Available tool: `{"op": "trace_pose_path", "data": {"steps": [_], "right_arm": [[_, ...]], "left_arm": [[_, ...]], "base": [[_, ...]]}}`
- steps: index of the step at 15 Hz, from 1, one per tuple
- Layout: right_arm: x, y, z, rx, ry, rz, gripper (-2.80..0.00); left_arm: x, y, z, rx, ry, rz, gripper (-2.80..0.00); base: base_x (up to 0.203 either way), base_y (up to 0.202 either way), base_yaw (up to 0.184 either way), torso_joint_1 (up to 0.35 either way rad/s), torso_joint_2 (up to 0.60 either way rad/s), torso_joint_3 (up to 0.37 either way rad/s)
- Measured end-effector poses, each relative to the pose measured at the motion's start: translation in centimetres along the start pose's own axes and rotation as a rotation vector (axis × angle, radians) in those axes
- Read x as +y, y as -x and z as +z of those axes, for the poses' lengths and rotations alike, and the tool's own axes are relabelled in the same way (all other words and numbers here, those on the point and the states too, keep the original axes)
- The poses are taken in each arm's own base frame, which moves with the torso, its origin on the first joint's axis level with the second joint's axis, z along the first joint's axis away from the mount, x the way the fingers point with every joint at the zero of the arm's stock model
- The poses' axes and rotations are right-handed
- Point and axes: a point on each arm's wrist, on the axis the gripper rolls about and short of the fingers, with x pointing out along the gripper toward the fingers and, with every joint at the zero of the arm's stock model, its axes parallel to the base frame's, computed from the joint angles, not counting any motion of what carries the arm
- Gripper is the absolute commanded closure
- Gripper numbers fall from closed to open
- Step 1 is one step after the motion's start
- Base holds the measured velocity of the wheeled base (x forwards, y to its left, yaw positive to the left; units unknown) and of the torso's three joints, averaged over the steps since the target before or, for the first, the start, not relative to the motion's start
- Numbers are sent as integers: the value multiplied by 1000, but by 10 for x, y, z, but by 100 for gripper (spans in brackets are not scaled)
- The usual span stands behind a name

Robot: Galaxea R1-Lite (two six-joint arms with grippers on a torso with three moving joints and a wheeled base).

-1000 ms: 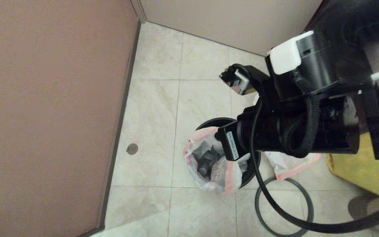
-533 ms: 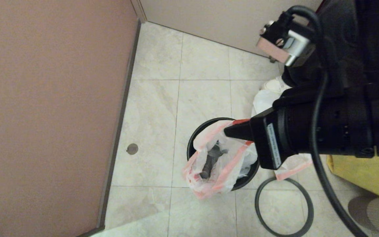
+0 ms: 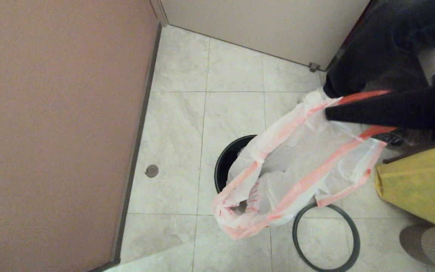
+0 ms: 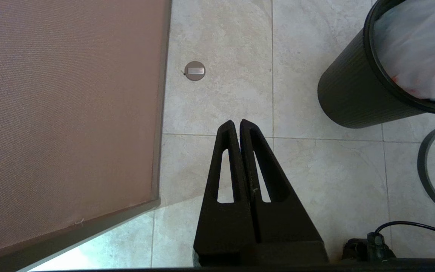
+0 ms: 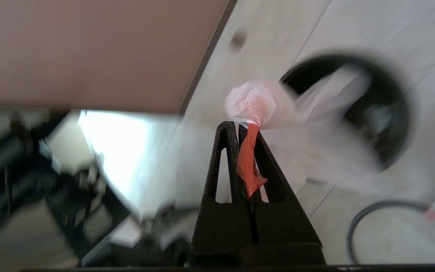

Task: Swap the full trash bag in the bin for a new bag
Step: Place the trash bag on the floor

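Observation:
In the head view my right gripper (image 3: 327, 112) is at the upper right, shut on the orange-red drawstring hem of the full trash bag (image 3: 296, 158). The white sack hangs stretched from the gripper down to the black bin (image 3: 225, 162), its lower part still over the bin's mouth. The right wrist view shows the fingers (image 5: 225, 151) pinching the drawstring (image 5: 248, 162), with the bag (image 5: 263, 104) bunched at the tips. The new bag (image 3: 347, 185) lies flat right of the bin, partly covered. My left gripper (image 4: 236, 122) is shut and empty over bare floor left of the bin (image 4: 353, 98).
The grey rim ring (image 3: 327, 238) lies on the tiles right of the bin. A big yellow bag (image 3: 414, 189) sits at the right edge. A person's dark trouser leg (image 3: 372, 56) stands at the upper right. A brown wall (image 3: 51, 113) closes the left side.
My right gripper has risen and drawn back to the right with the drawstring, pulling the full bag up out of the bin. The bag's mouth is now stretched long.

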Motion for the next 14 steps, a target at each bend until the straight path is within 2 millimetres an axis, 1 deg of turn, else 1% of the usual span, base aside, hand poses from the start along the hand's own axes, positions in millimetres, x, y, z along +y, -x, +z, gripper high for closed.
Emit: {"op": "trace_pose_path", "data": {"steps": [4, 7, 10, 12, 14], "right_arm": [[-6, 34, 20, -143, -26, -102, 0], [-15, 61, 37, -241, -56, -190, 0], [-19, 89, 50, -318, -74, -220, 0], [-18, 100, 55, -328, -73, -204, 0], [-13, 103, 62, -352, -65, -153, 0]], "left_arm": [[0, 0, 0, 0, 0, 0, 0], [0, 0, 0, 0, 0, 0, 0], [0, 0, 0, 1, 0, 0, 0], [0, 0, 0, 0, 0, 0, 0], [0, 0, 0, 0, 0, 0, 0]], "base": [[0, 0, 0, 0, 0, 0], [0, 0, 0, 0, 0, 0], [0, 0, 0, 0, 0, 0], [0, 0, 0, 0, 0, 0], [0, 0, 0, 0, 0, 0]]}}
